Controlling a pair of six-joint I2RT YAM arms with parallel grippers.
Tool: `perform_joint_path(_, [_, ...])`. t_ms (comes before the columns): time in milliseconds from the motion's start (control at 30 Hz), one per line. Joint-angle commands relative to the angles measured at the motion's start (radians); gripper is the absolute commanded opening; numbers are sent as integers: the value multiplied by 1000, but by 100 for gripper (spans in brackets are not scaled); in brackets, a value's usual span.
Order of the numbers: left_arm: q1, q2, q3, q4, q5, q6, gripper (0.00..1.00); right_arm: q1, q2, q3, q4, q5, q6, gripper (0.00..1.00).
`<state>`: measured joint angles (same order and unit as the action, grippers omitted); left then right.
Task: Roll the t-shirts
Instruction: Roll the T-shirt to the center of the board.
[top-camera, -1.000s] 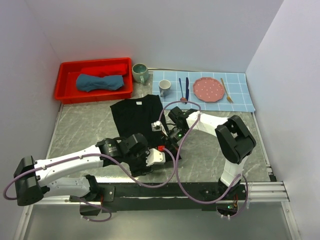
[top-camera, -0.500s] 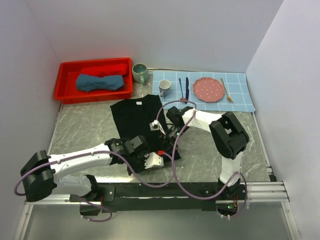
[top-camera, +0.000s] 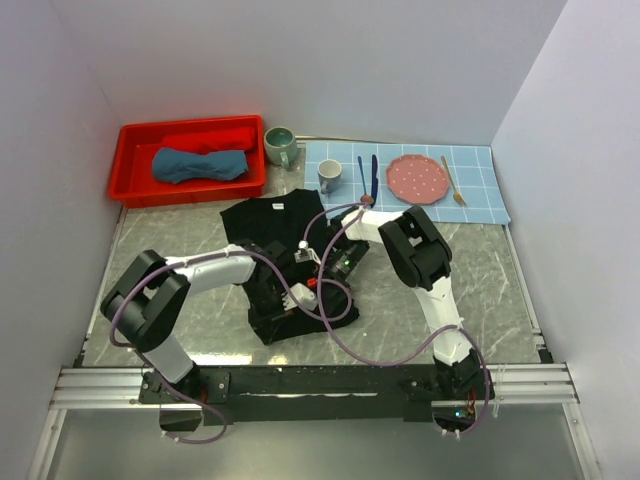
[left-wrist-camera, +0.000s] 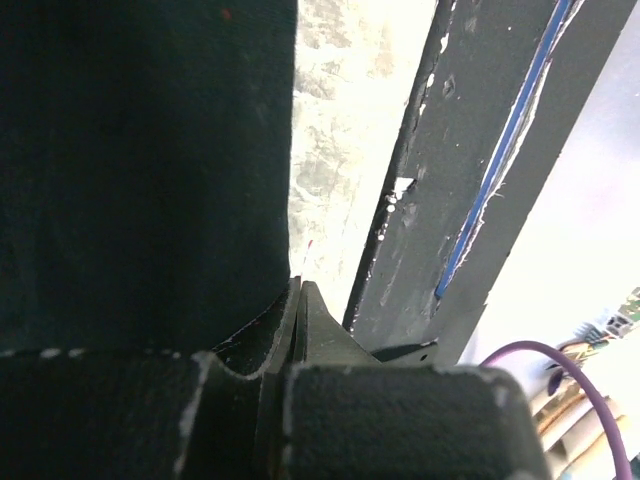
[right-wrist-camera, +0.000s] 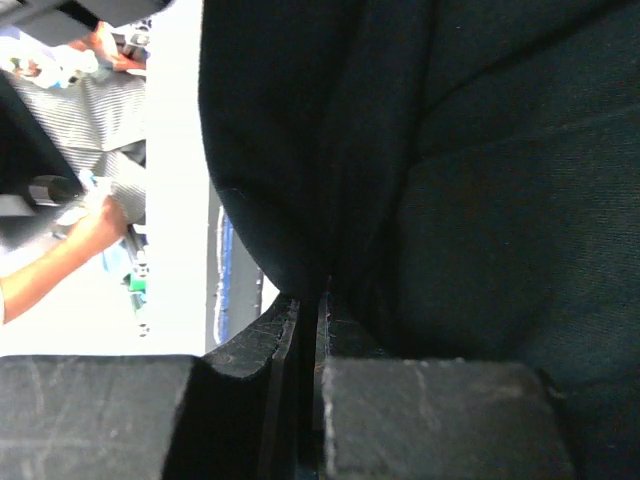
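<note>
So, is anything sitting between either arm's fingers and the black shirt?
Nothing visible. The right fingers are shut on a bunched fold of the black shirt, and the left fingers are shut on the cloth right at its edge.

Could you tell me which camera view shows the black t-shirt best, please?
The top external view: it shows most of the black t-shirt spread on the table, collar included. The left wrist view shows only its edge pinched in the left gripper; the right wrist view, only dark folds clamped in the right gripper.
</note>
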<state>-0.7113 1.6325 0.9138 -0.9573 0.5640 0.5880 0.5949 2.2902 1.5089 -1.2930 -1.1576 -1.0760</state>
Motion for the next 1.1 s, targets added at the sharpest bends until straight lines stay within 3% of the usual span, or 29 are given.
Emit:
perform_joint_path(0, [15, 30, 33, -15, 51, 21, 1, -9, 0, 43, -71, 19, 57, 0])
perform_joint_path(300, [36, 213, 54, -3, 7, -36, 1, -30, 44, 27, 135, 110, 364, 0])
perform_joint_path(500, [52, 205, 48, -23, 25, -8, 1, -40, 40, 25, 207, 119, 459, 3])
perform_joint_path(800, [65, 121, 30, -17, 30, 4, 2, -6, 89, 232, -26, 125, 245, 1])
perform_joint_path(867, [70, 116, 33, -26, 27, 2, 11, 12, 103, 264, -72, 144, 186, 1])
perform_joint_path(900, [75, 113, 34, -32, 33, 10, 23, 17, 123, 295, -109, 148, 171, 1])
perform_joint_path(1067, [92, 83, 30, -24, 20, -2, 33, 28, 207, 370, -150, 163, 198, 0])
